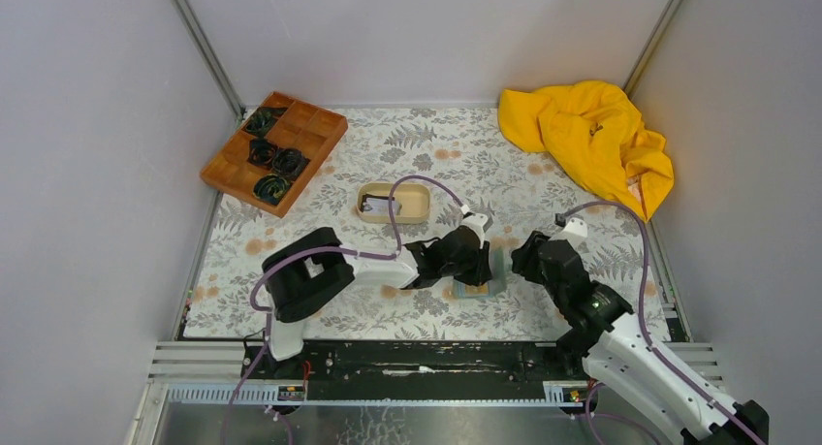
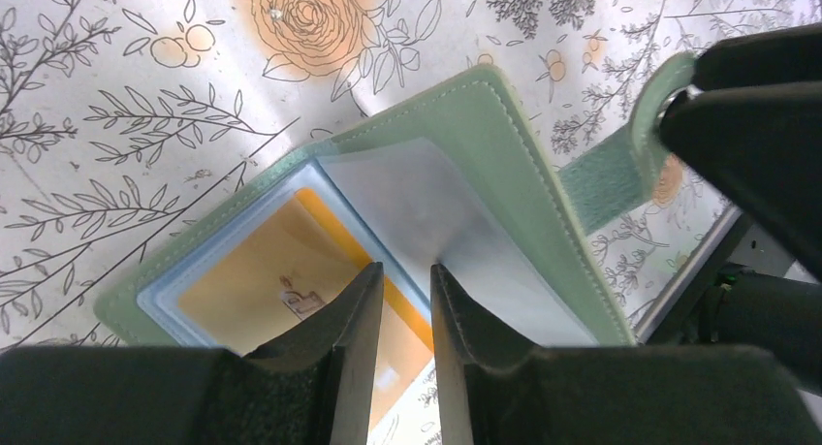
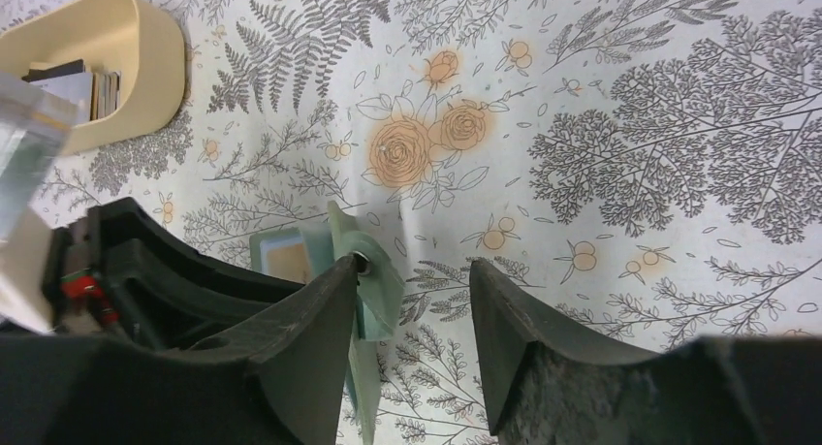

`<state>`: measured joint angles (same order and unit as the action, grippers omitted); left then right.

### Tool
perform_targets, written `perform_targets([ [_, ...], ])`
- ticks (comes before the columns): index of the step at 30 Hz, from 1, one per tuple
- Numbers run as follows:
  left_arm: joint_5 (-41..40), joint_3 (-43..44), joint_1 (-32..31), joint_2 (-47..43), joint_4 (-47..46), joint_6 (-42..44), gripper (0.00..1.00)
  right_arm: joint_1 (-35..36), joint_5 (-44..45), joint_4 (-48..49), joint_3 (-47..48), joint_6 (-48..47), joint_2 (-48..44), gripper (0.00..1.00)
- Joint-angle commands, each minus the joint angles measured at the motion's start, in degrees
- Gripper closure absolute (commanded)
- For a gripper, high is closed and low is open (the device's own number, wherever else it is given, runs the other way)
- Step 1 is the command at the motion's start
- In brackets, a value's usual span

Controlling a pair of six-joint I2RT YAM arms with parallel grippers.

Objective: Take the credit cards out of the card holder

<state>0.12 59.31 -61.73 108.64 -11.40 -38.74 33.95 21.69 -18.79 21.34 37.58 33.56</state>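
Observation:
The card holder (image 1: 482, 288) (image 2: 504, 144) lies open on the flowered cloth, with a green cover and light blue sleeves. A tan-orange credit card (image 2: 262, 261) (image 3: 288, 261) sits in a sleeve. A clear sleeve page stands up beside it. My left gripper (image 1: 475, 261) (image 2: 405, 269) is down over the open holder. Its jaws are a narrow gap apart, with nothing showing between them. To the right, my right gripper (image 1: 525, 256) (image 3: 415, 263) is open. The holder's strap tab (image 3: 383, 280) (image 2: 606, 178) with its snap is just beyond the fingers.
A beige oval tray (image 1: 417, 205) (image 3: 145, 67) with a few cards in it stands behind the holder. A brown wooden compartment tray (image 1: 334, 125) with dark coiled items is at the back left. A yellow cloth (image 1: 591, 135) is heaped at the back right.

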Motion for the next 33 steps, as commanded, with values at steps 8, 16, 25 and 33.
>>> perform_targets([
  [8, 1.9, 3.9, -0.3, 5.0, -2.2, 1.3, 0.68, -0.2, -4.8, 0.0, 3.7, -3.1, 1.4, 0.59],
  [16, 0.7, 3.7, -0.3, 4.4, -0.7, 2.0, 0.68, -0.2, -12.6, 8.1, 0.0, -1.3, 10.7, 1.00],
  [25, -3.8, -4.9, -0.3, -2.8, -3.9, -0.2, 0.67, -1.6, -11.8, 12.6, -3.9, 1.9, 18.2, 1.00],
  [33, -3.2, -11.8, -0.3, -5.2, -11.0, -4.1, 0.64, -2.5, -14.7, 15.9, -6.1, 3.0, 19.8, 1.00],
])
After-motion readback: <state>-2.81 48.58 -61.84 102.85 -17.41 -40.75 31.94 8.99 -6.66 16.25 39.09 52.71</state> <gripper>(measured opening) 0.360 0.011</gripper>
